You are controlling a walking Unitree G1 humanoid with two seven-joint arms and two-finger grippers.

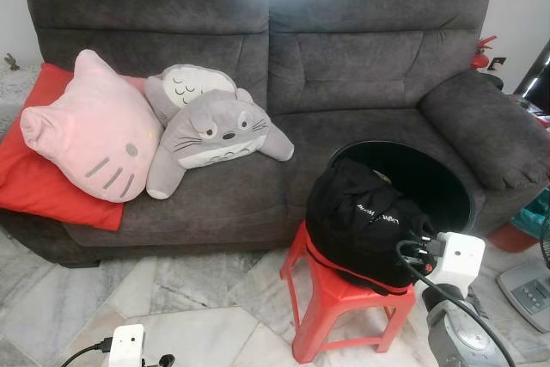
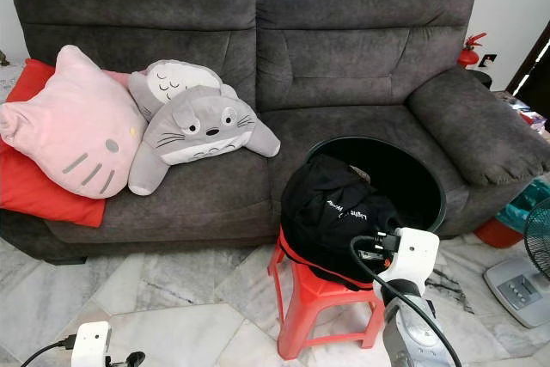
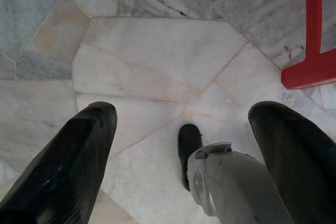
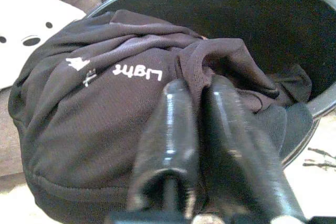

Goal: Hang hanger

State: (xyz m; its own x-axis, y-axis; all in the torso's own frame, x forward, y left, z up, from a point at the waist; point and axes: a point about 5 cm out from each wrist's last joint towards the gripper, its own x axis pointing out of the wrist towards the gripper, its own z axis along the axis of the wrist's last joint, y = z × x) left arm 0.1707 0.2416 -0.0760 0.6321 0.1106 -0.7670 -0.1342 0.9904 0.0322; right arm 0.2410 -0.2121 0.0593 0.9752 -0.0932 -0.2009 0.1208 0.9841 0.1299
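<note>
**A:** status on the right side?

**B:** I've got the right gripper (image 4: 195,103) down at the black fabric garment with white lettering (image 4: 100,114). Fingers are pinched together on a raised fold of the cloth, per the right wrist view. The garment is bunched in a mound, spilling over the rim of the round black plastic basket (image 1: 447,180).

**A:** where's the basket sitting?

**B:** Upright on the red plastic stool (image 1: 331,294), mouth facing up, pushed against the front of the dark grey fabric sofa (image 1: 361,66). Stool stands on the pale marble tile floor (image 3: 157,56).

**A:** hanger?

**B:** I can't make one out in these frames. Cloth only at the gripper.

**A:** left arm?

**B:** Left gripper (image 3: 181,129) hangs low over the floor, its two black fingers spread wide apart, nothing between them. One red stool leg sits near it in the left wrist view.

**A:** anything else around?

**B:** On the left seat: a pink cat-face cushion (image 1: 90,126) leaning on a red pillow (image 1: 34,178), and a grey and white plush toy (image 1: 210,131) just beside it.
</note>
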